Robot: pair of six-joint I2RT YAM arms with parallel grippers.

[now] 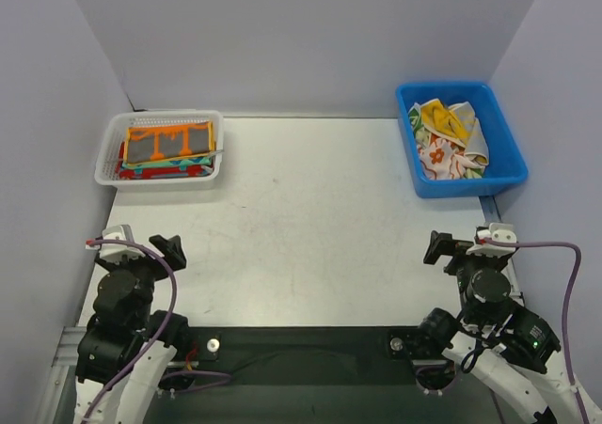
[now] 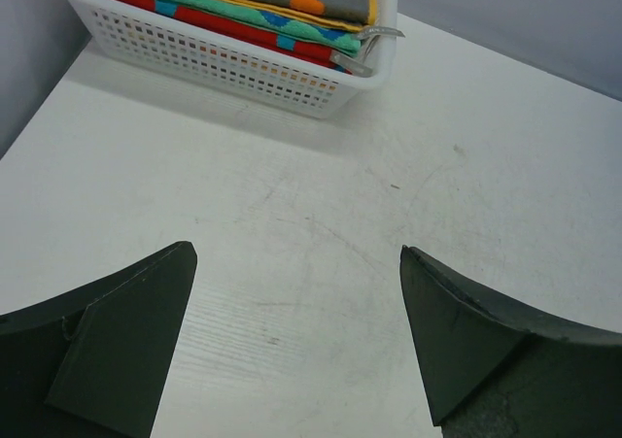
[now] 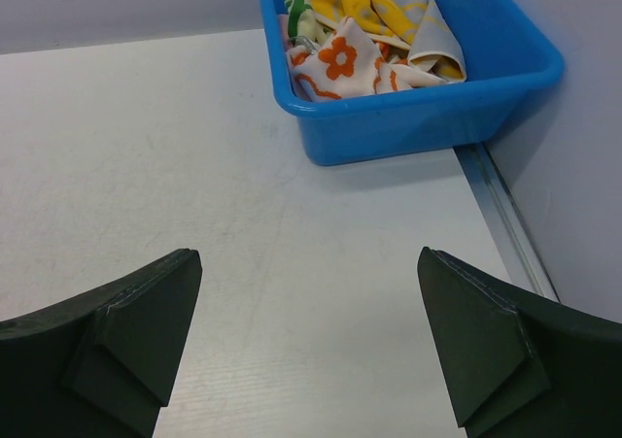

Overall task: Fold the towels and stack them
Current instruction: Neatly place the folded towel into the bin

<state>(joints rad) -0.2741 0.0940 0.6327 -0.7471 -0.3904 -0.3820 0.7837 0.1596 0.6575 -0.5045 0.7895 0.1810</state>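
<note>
Folded towels lie stacked in the white mesh basket [image 1: 108, 165] at the back left; the top one is grey with an orange border [image 1: 169, 143], over teal and red ones [image 2: 282, 32]. Crumpled towels, a yellow one [image 1: 442, 118] and a floral white one [image 3: 340, 64], fill the blue bin [image 1: 508, 165] at the back right. My left gripper [image 1: 169, 251] is open and empty near the front left, and in its wrist view [image 2: 296, 263] it hangs over bare table. My right gripper [image 1: 440, 246] is open and empty at the front right, also over bare table [image 3: 309, 268].
Grey walls close in the table on the left, back and right. A metal rail [image 3: 505, 219] runs along the right edge beside the blue bin. The arm bases and cables sit at the near edge.
</note>
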